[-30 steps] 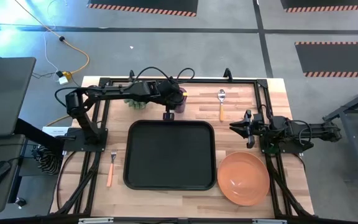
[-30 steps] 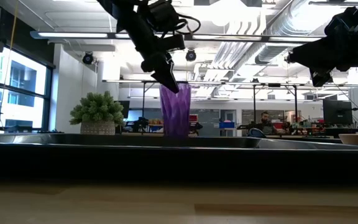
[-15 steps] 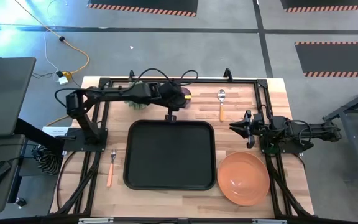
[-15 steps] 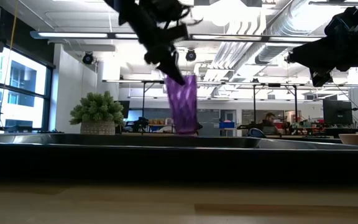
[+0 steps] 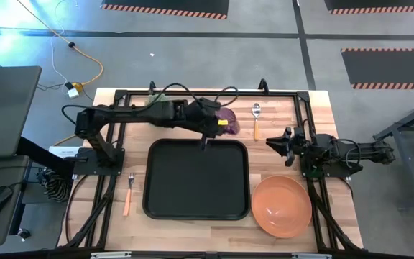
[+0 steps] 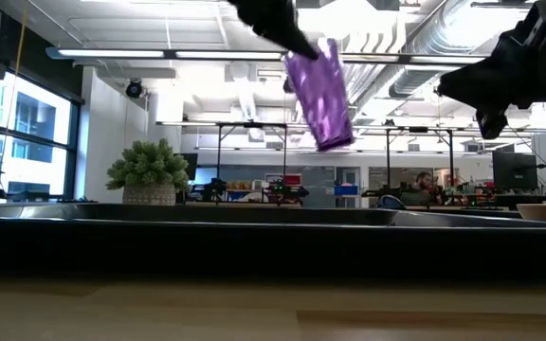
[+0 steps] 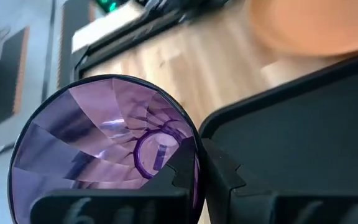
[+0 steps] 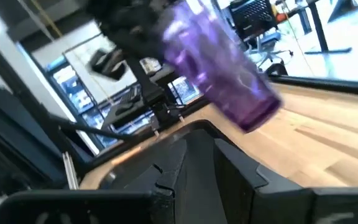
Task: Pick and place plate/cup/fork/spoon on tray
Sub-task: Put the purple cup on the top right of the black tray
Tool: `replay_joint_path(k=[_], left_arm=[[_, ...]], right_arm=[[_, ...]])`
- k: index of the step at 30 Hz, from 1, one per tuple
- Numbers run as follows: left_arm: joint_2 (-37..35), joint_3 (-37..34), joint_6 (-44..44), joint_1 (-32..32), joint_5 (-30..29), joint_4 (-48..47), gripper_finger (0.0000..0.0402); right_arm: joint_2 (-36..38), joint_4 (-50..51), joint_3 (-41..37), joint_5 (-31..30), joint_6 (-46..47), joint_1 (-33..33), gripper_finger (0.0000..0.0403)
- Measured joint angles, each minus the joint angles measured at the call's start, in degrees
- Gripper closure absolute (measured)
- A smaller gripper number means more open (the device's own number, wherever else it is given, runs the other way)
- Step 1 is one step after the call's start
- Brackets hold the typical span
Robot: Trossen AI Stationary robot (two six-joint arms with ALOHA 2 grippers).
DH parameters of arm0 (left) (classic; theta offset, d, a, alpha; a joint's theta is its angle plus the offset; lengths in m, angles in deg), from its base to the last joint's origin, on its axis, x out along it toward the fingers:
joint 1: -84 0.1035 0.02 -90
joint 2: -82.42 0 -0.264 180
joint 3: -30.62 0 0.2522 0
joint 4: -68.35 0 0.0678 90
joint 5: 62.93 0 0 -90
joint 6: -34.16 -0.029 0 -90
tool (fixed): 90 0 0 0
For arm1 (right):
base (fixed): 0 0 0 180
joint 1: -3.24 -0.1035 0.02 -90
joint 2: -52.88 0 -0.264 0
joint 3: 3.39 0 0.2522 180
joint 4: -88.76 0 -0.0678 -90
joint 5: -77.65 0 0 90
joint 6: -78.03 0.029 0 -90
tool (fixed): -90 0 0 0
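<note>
**Carrying purple cup near tray's far edge**

Holding the small translucent purple tumbler cup off the table, the left tool is clamped on its rim, one finger inside the mouth, one outside (left wrist view). Cup is tilted, airborne, well above the tray line in the low view, at the far right corner of the large black rectangular tray. Tray holds nothing yet.

Right tool hovers right of the tray, near the spoon; fingers are slightly open, gripping nothing.

Round shallow orange plastic plate lies on the wooden table just off the tray's near right corner. Slim spoon with silver bowl and orange handle lies beyond the tray, right of the cup. Slim fork with orange handle lies left of the tray. Spiky green potted plant sits at the far side.
</note>
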Motion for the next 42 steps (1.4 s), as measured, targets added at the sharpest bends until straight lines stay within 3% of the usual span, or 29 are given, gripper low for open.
replay_joint_path(k=[9, 15, 42], left_arm=[[0.0, 0.8, 0.1, -5.0, 3.3, -1.4, 0.0396], [1.3, 0.8, 0.2, -5.6, 8.8, -1.4, 0.0396], [11.5, 0.7, -2.0, -4.5, 9.4, -3.7, 0.0396]], right_arm=[[0.0, -9.3, 0.0, -5.9, 1.2, 0.0, 0.0331], [0.0, -14.8, 0.0, -10.1, 0.8, 0.0, 0.0331], [0.0, -13.9, 0.0, -10.7, 1.2, 0.0, 0.0331]])
